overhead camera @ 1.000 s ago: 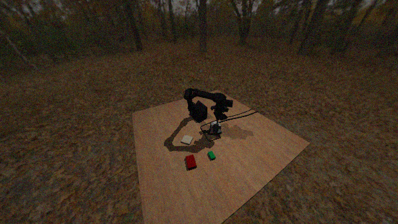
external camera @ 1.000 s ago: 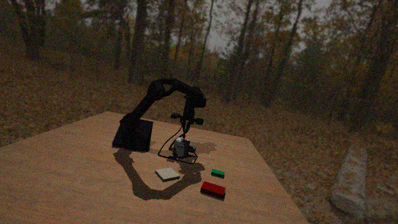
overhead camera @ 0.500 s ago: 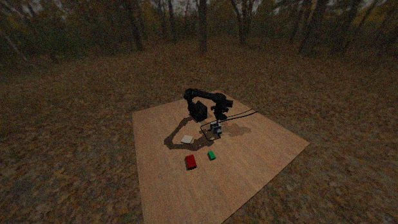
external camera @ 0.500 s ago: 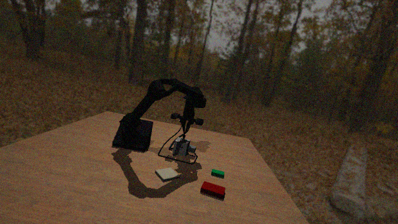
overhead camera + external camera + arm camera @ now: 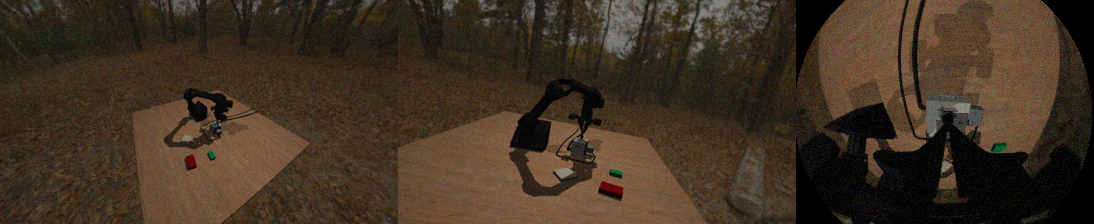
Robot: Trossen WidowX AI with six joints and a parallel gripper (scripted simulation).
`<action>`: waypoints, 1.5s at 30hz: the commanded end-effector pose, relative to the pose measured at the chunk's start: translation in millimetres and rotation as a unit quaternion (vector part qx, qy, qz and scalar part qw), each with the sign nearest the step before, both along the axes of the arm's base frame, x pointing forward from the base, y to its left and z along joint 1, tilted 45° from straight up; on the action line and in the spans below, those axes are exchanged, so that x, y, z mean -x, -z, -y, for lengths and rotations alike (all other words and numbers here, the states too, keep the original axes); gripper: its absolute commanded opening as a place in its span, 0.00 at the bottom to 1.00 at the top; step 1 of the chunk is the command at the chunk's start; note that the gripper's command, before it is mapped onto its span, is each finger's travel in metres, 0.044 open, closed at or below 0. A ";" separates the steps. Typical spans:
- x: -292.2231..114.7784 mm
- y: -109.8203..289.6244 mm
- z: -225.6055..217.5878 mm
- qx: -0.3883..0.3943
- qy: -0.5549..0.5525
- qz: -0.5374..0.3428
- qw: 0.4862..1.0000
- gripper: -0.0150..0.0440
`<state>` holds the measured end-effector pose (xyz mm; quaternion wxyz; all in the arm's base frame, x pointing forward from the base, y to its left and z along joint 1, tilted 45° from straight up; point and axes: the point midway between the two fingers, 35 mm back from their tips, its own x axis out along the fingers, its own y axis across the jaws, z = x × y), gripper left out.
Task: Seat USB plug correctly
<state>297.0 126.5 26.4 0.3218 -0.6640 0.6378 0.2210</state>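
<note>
We cannot make out the plug (image 5: 948,117) clearly; it is a small dark stub pinched in our nearly shut gripper (image 5: 948,129). It sits directly above the grey power cube (image 5: 579,147), mid-table.

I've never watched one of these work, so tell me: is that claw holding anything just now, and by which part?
Yes. The claw is shut on the small dark USB plug above the grey power cube, pinching the plug's body from both sides near its top.
</note>
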 end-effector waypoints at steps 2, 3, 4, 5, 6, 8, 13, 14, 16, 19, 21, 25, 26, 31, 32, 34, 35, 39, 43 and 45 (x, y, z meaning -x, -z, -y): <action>-0.6 0.2 0.4 0.000 -0.002 0.001 1.000 0.25; -0.6 0.3 0.5 0.000 -0.002 0.001 1.000 0.25; -0.7 0.4 0.6 0.000 -0.002 0.001 1.000 0.25; -0.7 0.5 0.7 0.000 -0.002 0.001 1.000 0.25; -0.7 0.6 0.7 0.000 -0.002 0.001 1.000 0.25; -0.7 0.7 0.9 0.000 -0.002 0.001 1.000 0.25; -0.8 1.2 1.3 0.000 -0.002 0.001 1.000 0.25; -0.8 1.3 1.4 0.000 -0.002 0.001 1.000 0.25; -0.8 1.4 1.6 0.000 -0.002 0.001 1.000 0.25; -0.8 1.7 1.8 0.000 -0.002 0.001 1.000 0.25; -0.9 1.9 2.0 0.000 -0.002 0.001 1.000 0.25; -0.9 2.2 2.3 0.000 -0.002 0.001 1.000 0.25; -0.9 2.3 2.4 0.000 -0.002 0.001 1.000 0.25; -1.0 2.7 2.8 0.000 -0.002 0.001 1.000 0.25; -1.0 2.8 2.9 0.000 -0.002 0.001 1.000 0.25; -1.0 3.0 3.1 0.000 -0.002 0.001 1.000 0.25; -1.0 3.1 3.2 0.000 -0.002 0.001 1.000 0.25; -1.1 3.4 3.5 0.000 -0.002 0.001 1.000 0.25; -1.1 3.7 3.8 0.000 -0.002 0.001 1.000 0.25; -1.1 3.9 4.0 0.001 -0.002 0.001 1.000 0.25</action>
